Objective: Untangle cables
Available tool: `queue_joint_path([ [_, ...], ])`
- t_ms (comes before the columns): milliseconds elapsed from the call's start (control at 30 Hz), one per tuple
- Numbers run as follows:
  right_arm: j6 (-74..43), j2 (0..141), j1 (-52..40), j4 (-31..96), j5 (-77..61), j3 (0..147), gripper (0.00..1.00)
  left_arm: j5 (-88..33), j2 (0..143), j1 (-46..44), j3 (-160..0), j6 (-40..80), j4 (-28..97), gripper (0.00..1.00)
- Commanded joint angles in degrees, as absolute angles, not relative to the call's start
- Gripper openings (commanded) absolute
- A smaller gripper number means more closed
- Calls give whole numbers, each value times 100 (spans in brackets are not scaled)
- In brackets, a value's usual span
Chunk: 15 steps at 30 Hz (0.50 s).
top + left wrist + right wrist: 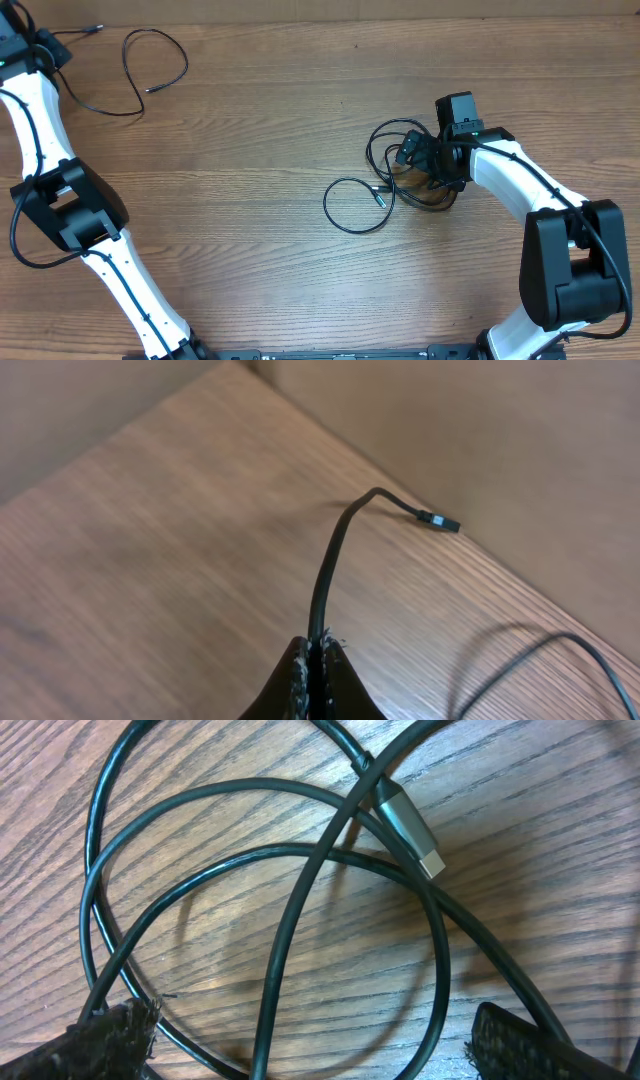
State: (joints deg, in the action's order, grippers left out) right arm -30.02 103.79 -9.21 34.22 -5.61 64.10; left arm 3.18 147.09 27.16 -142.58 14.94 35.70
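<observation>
1. At the far left corner of the brown wood-grain bench, the white-and-black left arm holds its jaws pressed together on one thin black cord. The grip sits a little back from the cord's small black plug, so the end projects free beyond the jaws.
2. This cord lies in loose open curves, well apart from the others. Its place at the corner probably serves to keep it from re-crossing them.
3. Right of centre, the other thin black cords form a small overlapping bundle, with one round loop trailing out to the left.
4. The white-and-black right arm hangs directly over this bundle, its jaws wide apart and clamped on nothing. Its frayed black fingertips straddle several crossing strands.
5. A silver metal-sleeved plug lies over a crossing just ahead of the right jaws. It is probably an end that must be drawn back through the loops.
6. By the present layout, one cord is separated and the bundle is not yet undone. The wide stance suits picking out a single strand before closing.
</observation>
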Motion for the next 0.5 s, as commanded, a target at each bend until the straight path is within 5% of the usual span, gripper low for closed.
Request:
queue_joint_path([
  [0, -3024, 10429, -930, 3398, -569, 6370, 100, -104, 14689, 2502, -14212, 711, 3509, 5],
  [33, -3024, 10429, -930, 3400, -569, 6370, 100, -89, 14689, 2436, -14212, 604, 3514, 9],
  [67, -3024, 10429, -930, 3402, -572, 6370, 100, -84, 14689, 2368, -14212, 532, 3524, 27],
  [133, -3024, 10429, -930, 3402, -574, 6370, 100, -86, 14689, 2250, -14212, 510, 3564, 98],
  [400, -3022, 10429, -930, 3402, -2112, 6370, 100, 99, 14237, 2058, -14604, 626, 4587, 100],
  [467, -3022, 10429, -930, 3330, -2626, 6370, 91, -320, 13974, 2049, -14643, 856, 4928, 100],
])
